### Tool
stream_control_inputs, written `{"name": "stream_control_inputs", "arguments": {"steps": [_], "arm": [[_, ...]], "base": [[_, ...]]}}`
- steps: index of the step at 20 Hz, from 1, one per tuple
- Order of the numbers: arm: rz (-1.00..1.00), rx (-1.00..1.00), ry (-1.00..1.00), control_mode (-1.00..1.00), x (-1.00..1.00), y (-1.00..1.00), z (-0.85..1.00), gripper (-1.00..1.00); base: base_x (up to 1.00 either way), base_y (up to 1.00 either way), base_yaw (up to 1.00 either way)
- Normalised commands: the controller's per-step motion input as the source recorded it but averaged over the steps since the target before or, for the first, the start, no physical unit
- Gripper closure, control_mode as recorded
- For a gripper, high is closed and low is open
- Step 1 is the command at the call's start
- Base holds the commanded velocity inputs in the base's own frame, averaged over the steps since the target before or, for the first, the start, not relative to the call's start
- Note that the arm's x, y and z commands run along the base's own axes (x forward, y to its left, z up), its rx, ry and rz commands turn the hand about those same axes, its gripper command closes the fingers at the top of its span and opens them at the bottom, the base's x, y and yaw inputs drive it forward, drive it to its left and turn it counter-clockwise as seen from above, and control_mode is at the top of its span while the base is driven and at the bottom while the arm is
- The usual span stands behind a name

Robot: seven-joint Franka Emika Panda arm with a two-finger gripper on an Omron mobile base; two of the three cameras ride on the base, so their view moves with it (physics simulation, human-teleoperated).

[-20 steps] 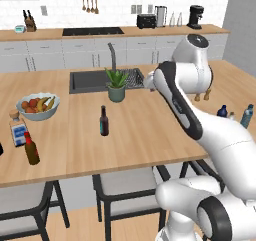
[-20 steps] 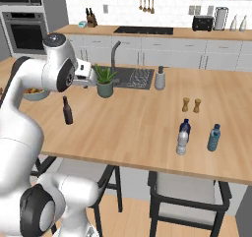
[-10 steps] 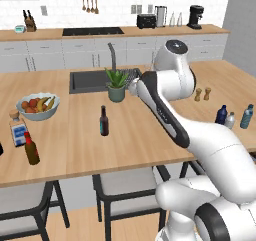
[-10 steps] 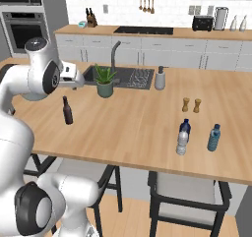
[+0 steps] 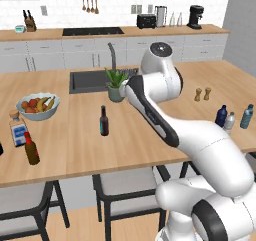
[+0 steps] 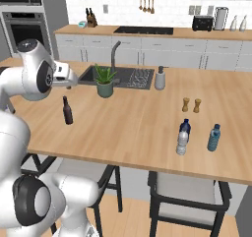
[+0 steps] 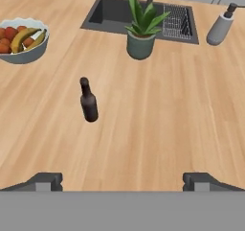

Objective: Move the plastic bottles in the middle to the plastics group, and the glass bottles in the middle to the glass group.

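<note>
One dark bottle [image 7: 88,100] remains mid-counter, and my arm has swung left from the plastics group [image 6: 197,135], where the clear bottle [image 6: 182,142] apparently now stands, so I judge glass is next; the gripper [image 7: 122,181], jaws wide and empty, hovers above, bottle ahead and left.

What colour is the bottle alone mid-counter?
Near-black bottle with a teal label; left base view.

A potted plant [image 7: 140,32] stands beside the sink [image 7: 112,12], with a fruit bowl [image 7: 20,38], soap dispenser [image 7: 220,28] and wooden shakers [image 6: 191,104] on the counter.
</note>
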Motion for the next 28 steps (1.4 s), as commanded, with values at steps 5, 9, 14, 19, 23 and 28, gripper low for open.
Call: {"name": "stream_control_inputs", "arguments": {"steps": [5,9,14,19,23,28], "arm": [[0.00,0.00,0.00,-1.00,0.12,0.20,-0.18,-1.00],[0.00,0.00,0.00,-1.00,0.11,0.26,-0.28,-1.00],[0.00,0.00,0.01,-1.00,0.17,0.31,-0.27,-1.00],[0.00,0.00,0.04,-1.00,0.17,0.22,-0.15,-1.00],[0.00,0.00,0.04,-1.00,0.20,0.23,-0.13,-1.00],[0.00,0.00,0.03,-1.00,0.18,0.22,-0.08,-1.00]], "base": [[0.00,0.00,0.00],[0.00,0.00,0.00],[0.00,0.00,0.00],[0.00,0.00,0.00],[0.00,0.00,0.00],[0.00,0.00,0.00]]}}
